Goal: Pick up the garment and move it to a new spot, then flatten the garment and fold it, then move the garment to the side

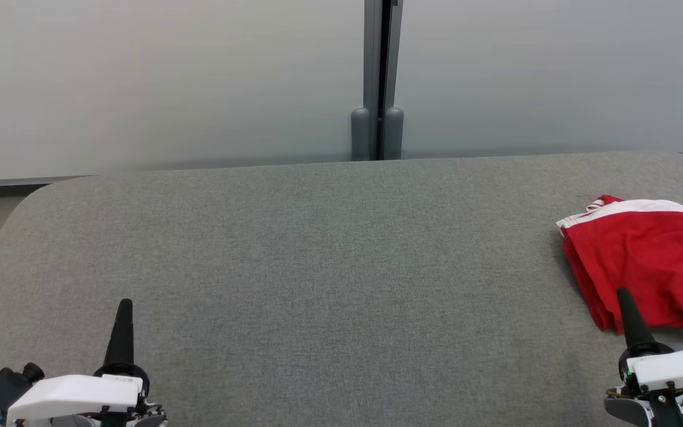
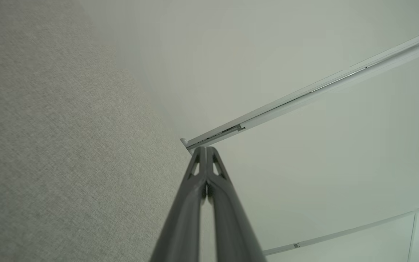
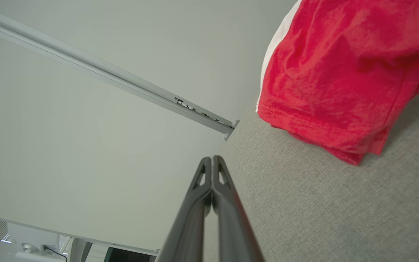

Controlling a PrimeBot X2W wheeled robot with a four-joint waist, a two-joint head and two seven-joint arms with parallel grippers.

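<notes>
The counter [image 1: 318, 267] is covered with grey woven cloth, matt and slightly rough. On it, the garment [image 1: 656, 261] is soft red cloth with a white band, also matt. Behind the counter, the panels [image 1: 169, 77] look smooth and frosted, the post [image 1: 382, 77] between them matt grey metal.

Garment [image 1: 650, 255]: bright red, with a white band along its far edge and thin red-and-white stripes at one corner (small, hard to read). Table cover [image 1: 318, 267]: flecked grey weave. Wall panels [image 1: 140, 77]: plain pale grey. Post [image 1: 382, 77]: darker grey. Left gripper [image 1: 124, 305] and right gripper [image 1: 623, 295]: charcoal fingers, white casings.
</notes>
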